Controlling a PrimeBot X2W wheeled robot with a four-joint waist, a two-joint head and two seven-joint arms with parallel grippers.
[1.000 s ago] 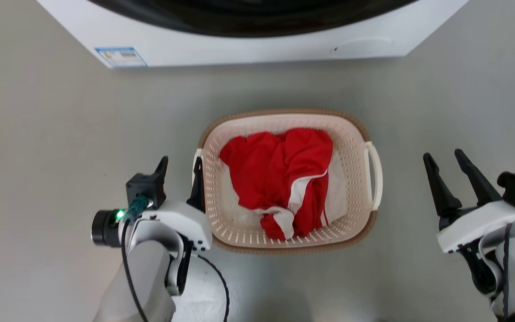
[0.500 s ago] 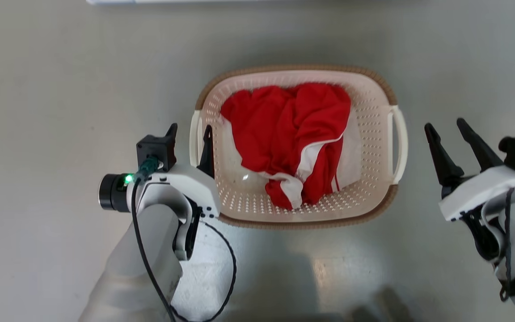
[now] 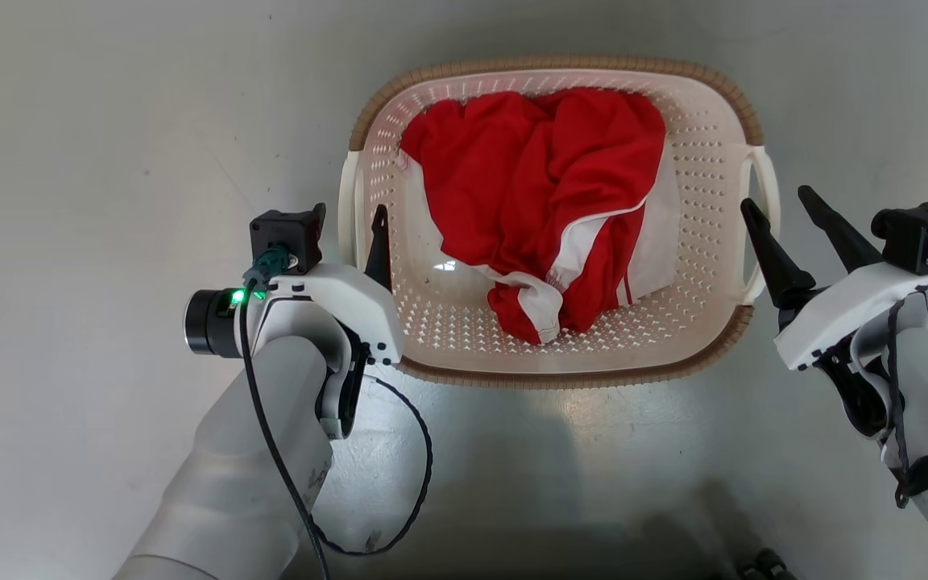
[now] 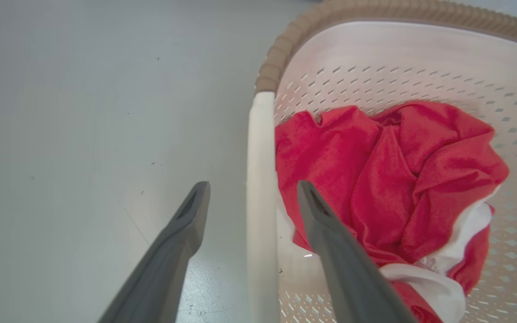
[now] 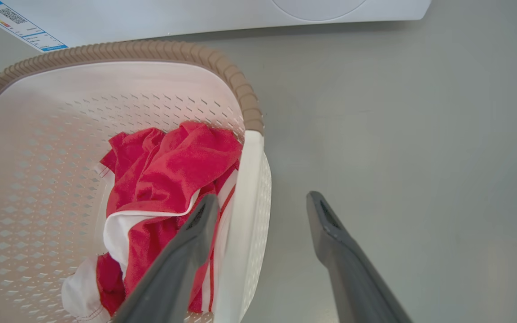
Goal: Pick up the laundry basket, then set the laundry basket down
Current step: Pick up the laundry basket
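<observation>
Straddling both side handles is what I am doing with my two tools. I am holding my left gripper with its jaws spread wide, one finger outside the laundry basket and one inside it, so the white left handle is running up between them unpinched. I am setting my right gripper the same way around the right handle, fingers apart, the inner one hanging over the red and white garment. The basket is sitting on the grey floor in front of the washing machine, between my arms. I am taking it at both ends because, I judge, a one-sided lift would be tipping the clothes out. Neither grip is closed, so the lift is not yet begun; closing both together is what I am expecting to do next.
</observation>
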